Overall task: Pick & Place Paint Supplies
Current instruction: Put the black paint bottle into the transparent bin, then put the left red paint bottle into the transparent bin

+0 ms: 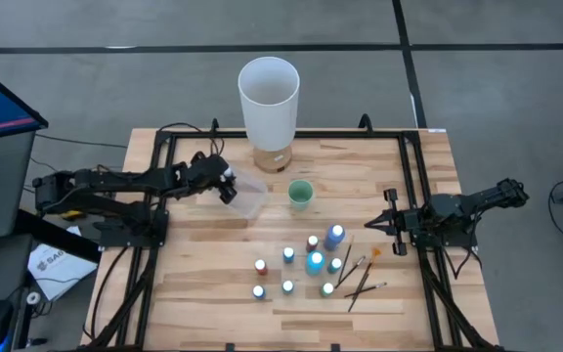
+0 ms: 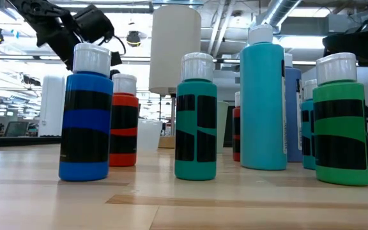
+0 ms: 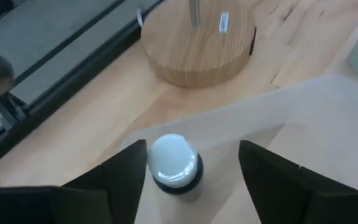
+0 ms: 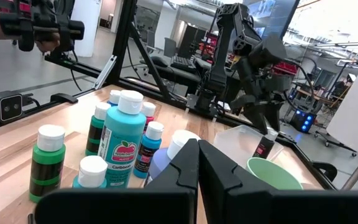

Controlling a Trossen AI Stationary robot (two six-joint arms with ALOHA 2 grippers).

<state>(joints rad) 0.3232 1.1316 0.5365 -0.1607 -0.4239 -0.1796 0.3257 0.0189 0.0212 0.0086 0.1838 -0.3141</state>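
The left gripper (image 3: 188,168) hangs with fingers spread around a white-capped bottle (image 3: 174,163) over the clear tub (image 1: 247,193). The right gripper (image 1: 379,223), beside the brushes (image 1: 360,274), is closed and empty.

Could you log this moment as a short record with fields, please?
left gripper: fingers apart over the clear container, a white-capped bottle between them
right gripper: shut, at the table's right side, holding nothing
bottles on table: standing in a cluster, front centre
brushes: lying right of the bottles
green cup: upright, near the white cylinder
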